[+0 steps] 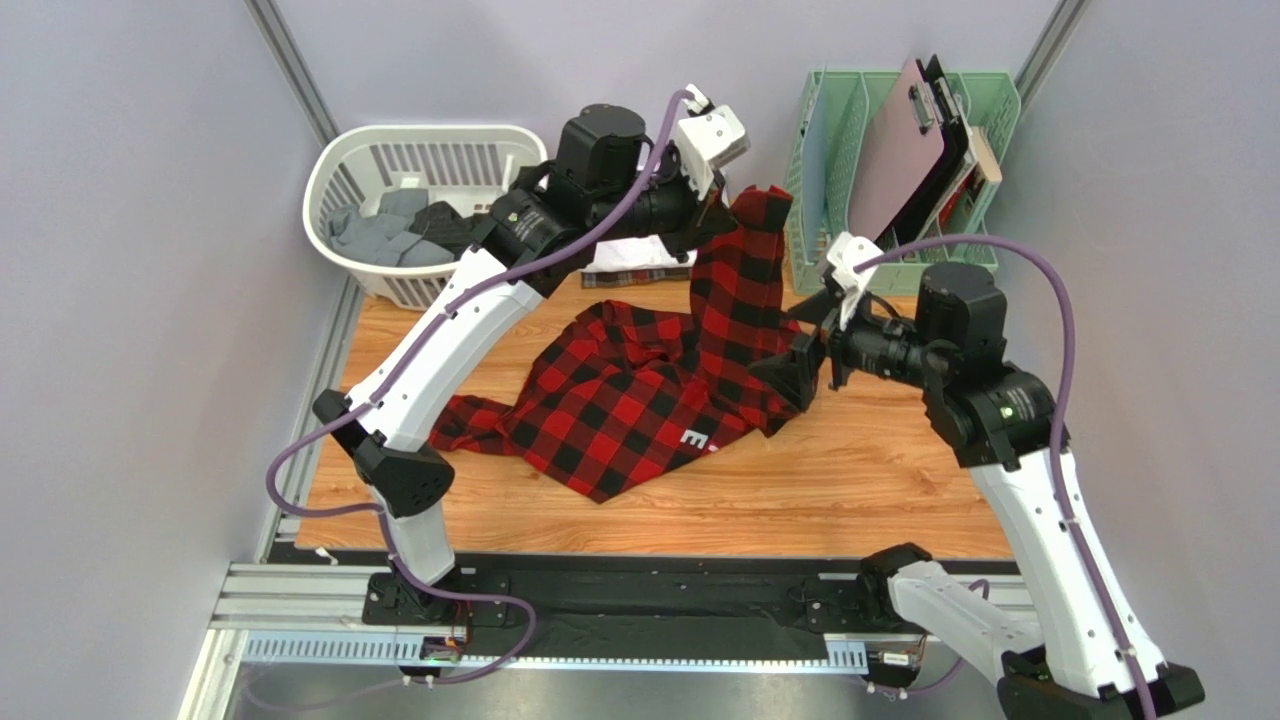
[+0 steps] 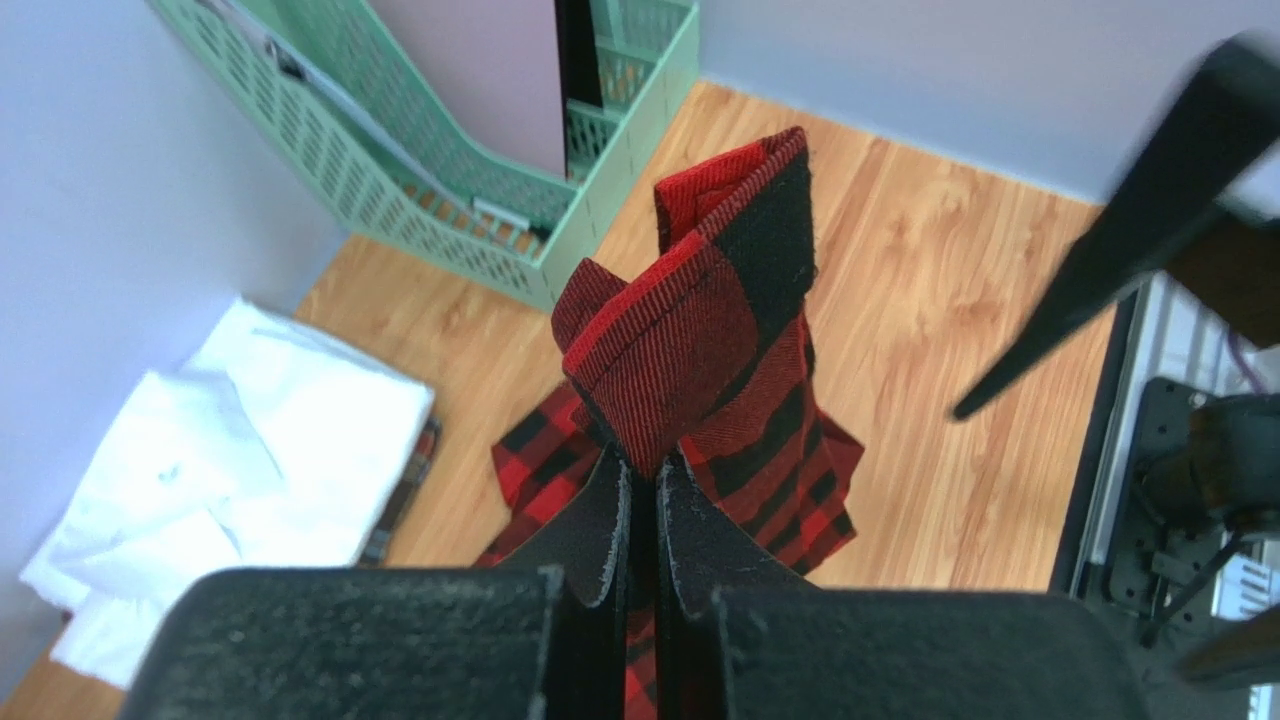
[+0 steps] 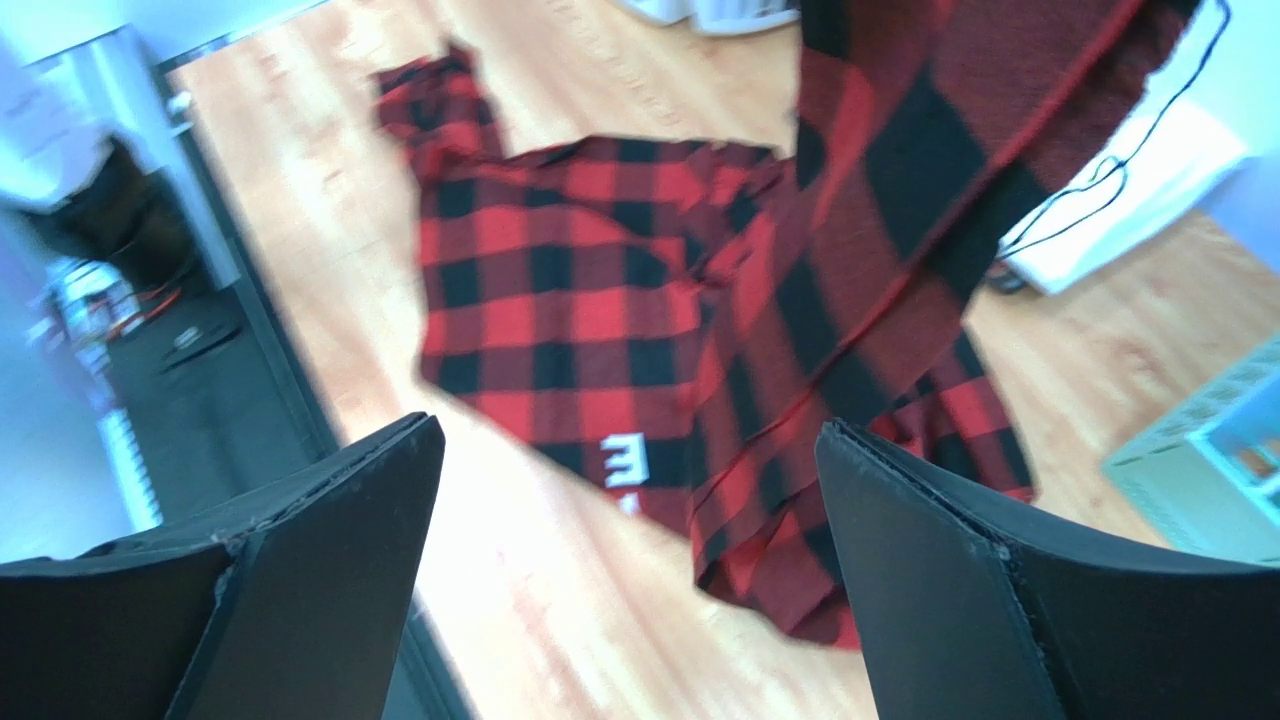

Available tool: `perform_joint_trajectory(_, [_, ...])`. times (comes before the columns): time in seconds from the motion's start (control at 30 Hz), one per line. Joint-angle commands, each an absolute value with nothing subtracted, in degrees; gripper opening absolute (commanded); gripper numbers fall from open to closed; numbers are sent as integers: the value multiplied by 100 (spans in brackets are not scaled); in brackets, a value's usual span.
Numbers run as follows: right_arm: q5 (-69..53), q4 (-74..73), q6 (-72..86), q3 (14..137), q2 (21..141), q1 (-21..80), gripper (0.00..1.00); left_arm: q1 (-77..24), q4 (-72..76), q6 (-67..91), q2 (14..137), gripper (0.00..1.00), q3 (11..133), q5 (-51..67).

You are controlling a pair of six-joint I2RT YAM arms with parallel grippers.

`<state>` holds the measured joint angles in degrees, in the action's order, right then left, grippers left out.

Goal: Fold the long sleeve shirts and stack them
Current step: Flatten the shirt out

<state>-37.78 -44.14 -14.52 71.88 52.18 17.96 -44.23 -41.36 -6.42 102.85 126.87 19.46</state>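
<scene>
Left claw [image 2: 643, 495] tight on red checked shirt [image 1: 631, 390], right claw [image 3: 628, 443] apart; white shirt [image 2: 256, 435], seemingly folded, cropped.

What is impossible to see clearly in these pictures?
- Top view: the left arm hides part of the white basket; its clothes cannot be identified.
- Top view: the left arm and red checked shirt cover most of the white shirt.
- Right wrist view: blurred; the shirt's white label is unreadable.
</scene>
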Motion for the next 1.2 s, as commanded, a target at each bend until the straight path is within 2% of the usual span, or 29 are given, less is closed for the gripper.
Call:
perform_joint_trajectory(0.0, [-2726, -3261, -1151, 7189, 5668, 1881, 100, -4447, -3419, -299, 9870, 0, 13043, 2364])
perform_joint_trajectory(0.27, [-1619, -2533, -914, 7164, 5968, 2276, 100, -4465, -3068, -211, 9555, 0, 12815, 2505])
perform_joint_trajectory(0.37, [-1792, -2435, -958, 6900, 6003, 2294, 99, -4465, -2892, -97, 9484, 0, 12806, 2548])
perform_joint_trajectory(0.4, [-2141, -2408, -941, 6865, 6090, 2277, 96, -4474, -2848, -27, 9457, 0, 12797, 2558])
perform_joint_trajectory(0.43, [-2275, -2382, -880, 6838, 6143, 2311, 66, -4465, -2752, -26, 9448, 0, 12806, 2575])
perform_joint_trajectory(0.5, [-2460, -2530, -896, 7012, 6388, 2312, 32, -4465, -2716, -35, 9422, 0, 12788, 2873])
perform_joint_trajectory(0.53, [-2478, -2871, -949, 7327, 6433, 2198, 2, -4465, -2751, -70, 9335, 0, 12736, 3335])
perform_joint_trajectory(0.6, [-2732, -3128, -888, 7575, 6303, 1822, 0, -4500, -3091, -567, 9150, 0, 12421, 3987])
perform_joint_trajectory(0.67, [-3632, -3190, -730, 7507, 6039, 847, 0, -4640, -3671, -1200, 8852, 0, 12165, 4805])
perform_joint_trajectory(0.7, [-3934, -3199, -721, 7410, 5916, 531, 0, -4936, -4579, -1639, 8746, 4, 11894, 4982])
perform_joint_trajectory(0.73, [-4216, -3356, -782, 7166, 5671, 66, 0, -5113, -5153, -2862, 8554, 13, 11744, 5253])
perform_joint_trajectory(0.77, [-4645, -3558, -1182, 7059, 5582, -130, 0, -5298, -5620, -3257, 8430, 24, 11246, 5091])
perform_joint_trajectory(0.8, [-4710, -3847, -1561, 6936, 5485, -201, 0, -5500, -5816, -3374, 8298, 43, 10885, 4776])
perform_joint_trajectory(0.87, [-4528, -4454, -2211, 6507, 5283, -211, 0, -5301, -5609, -3261, 7964, 48, 9877, 4333])
perform_joint_trajectory(0.97, [-4045, -4781, -2495, 6031, 5291, -211, 0, -3916, -4828, -3006, 8032, 57, 9117, 4229])
perform_joint_trajectory(1.1, [-3578, -5096, -2592, 5880, 5755, -211, 0, -3227, -4817, -3463, 9138, 67, 9175, 3017])
perform_joint_trajectory(1.17, [-3350, -5176, -2602, 5897, 6080, -211, 0, -2894, -4590, -3463, 9929, 68, 9499, 2541])
